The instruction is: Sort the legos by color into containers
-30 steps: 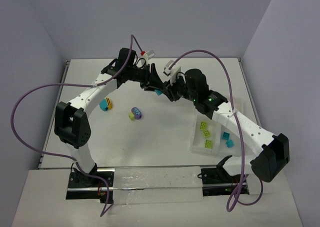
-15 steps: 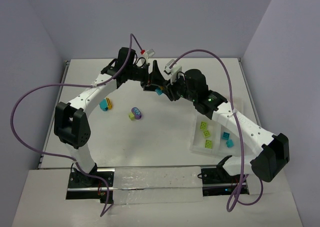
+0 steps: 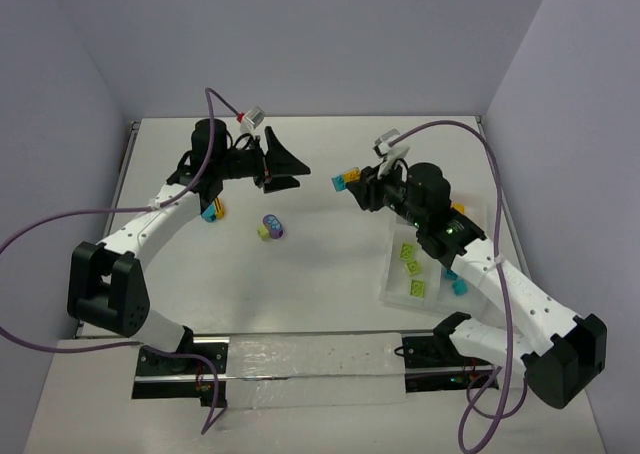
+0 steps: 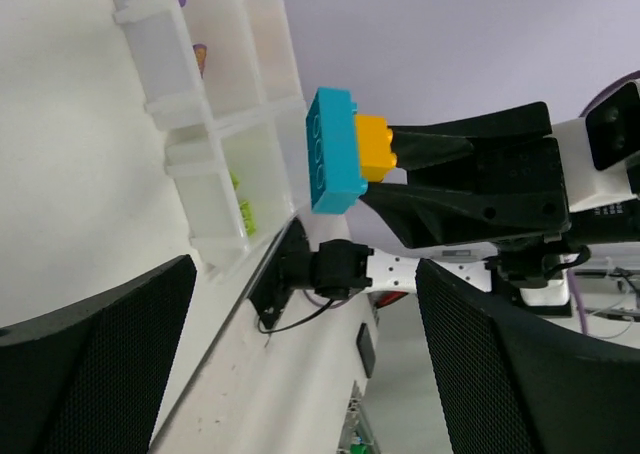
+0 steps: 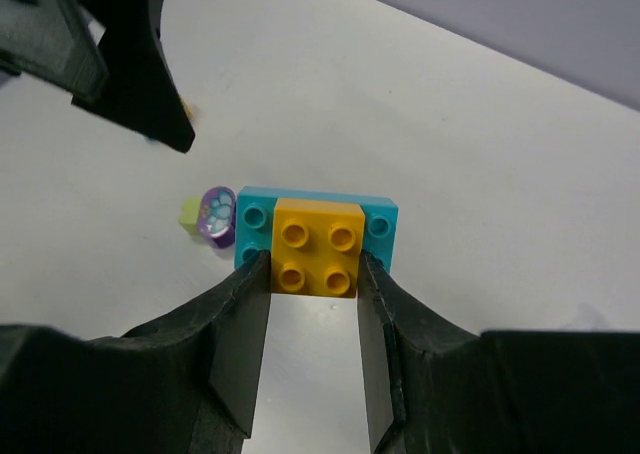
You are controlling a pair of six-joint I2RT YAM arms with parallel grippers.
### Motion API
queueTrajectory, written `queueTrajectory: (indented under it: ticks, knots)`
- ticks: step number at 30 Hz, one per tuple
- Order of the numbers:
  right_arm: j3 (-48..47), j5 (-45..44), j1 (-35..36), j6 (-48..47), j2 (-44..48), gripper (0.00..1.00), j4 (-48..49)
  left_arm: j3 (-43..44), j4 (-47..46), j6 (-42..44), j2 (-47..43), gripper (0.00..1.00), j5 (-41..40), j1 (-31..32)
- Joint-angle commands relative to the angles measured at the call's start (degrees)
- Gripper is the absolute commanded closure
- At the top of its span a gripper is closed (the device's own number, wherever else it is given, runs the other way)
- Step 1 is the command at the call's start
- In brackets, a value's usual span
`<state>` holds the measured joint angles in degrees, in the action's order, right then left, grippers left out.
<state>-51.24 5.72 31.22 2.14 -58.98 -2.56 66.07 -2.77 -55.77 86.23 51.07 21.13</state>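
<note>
Legos (image 3: 270,226) show in three places. One joined pair (image 5: 316,236), an orange square brick stacked on a longer teal one, is up off the table (image 3: 320,274) in the right gripper (image 5: 313,266). Its two black fingers (image 5: 240,324) are closed on opposite sides of the orange brick, and the teal brick's ends stick out past them. In the top view this pair hangs over the far middle of the table. The left gripper (image 3: 292,174) is just across from it, near but not touching, with its jaws spread wide and nothing between them. The left wrist view looks between those wide-set fingers (image 4: 90,354) at the teal brick's broad face. On the table nearer the bases lies a purple-and-lime pair (image 3: 270,226), between the two arms. A teal-and-orange pair (image 3: 210,210) lies further left, right beside the left arm. At the right side, partly under the right arm, sits the tray (image 3: 392,296). Three lime bricks (image 3: 412,267) lie in its left column. Two teal bricks (image 3: 456,279) lie in its right column, close against the arm. The arm hides the tray's far compartments in the top view.
</note>
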Motion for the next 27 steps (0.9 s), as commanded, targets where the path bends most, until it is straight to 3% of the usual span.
queueTrajectory:
  ticks: [1,2,4,11,18,23,27]
  knots:
    - [-2.04,4.61,-5.67,15.05,-0.2,1.0,1.88,3.84,0.36,7.2,-2.79,0.06,-7.98,0.95]
    - [-3.68,6.38,-7.38,17.96,-0.83,1.0,-1.45,5.33,7.6,14.16,-2.67,0.07,-9.58,1.29]
    - [-7.58,10.94,-10.81,23.12,-3.12,1.0,-7.52,6.7,12.99,22.75,-3.25,0.06,-14.13,2.16]
    - [-17.92,31.23,-17.24,31.5,-12.9,1.0,-24.48,3.63,17.53,36.83,-8.27,0.01,-15.55,4.87]
    - [-20.39,46.47,-17.43,36.36,-19.11,1.0,-29.27,6.79,21.44,44.59,-6.7,0.01,-18.56,12.63]
    - [-22.59,48.85,-17.34,34.01,-22.31,1.0,-33.73,12.42,27.61,49.51,-1.75,0.01,-22.28,18.5]
    - [-23.46,49.27,-17.25,32.02,-23.26,1.0,-35.76,11.98,25.46,49.15,-1.71,0.01,-22.24,19.03]
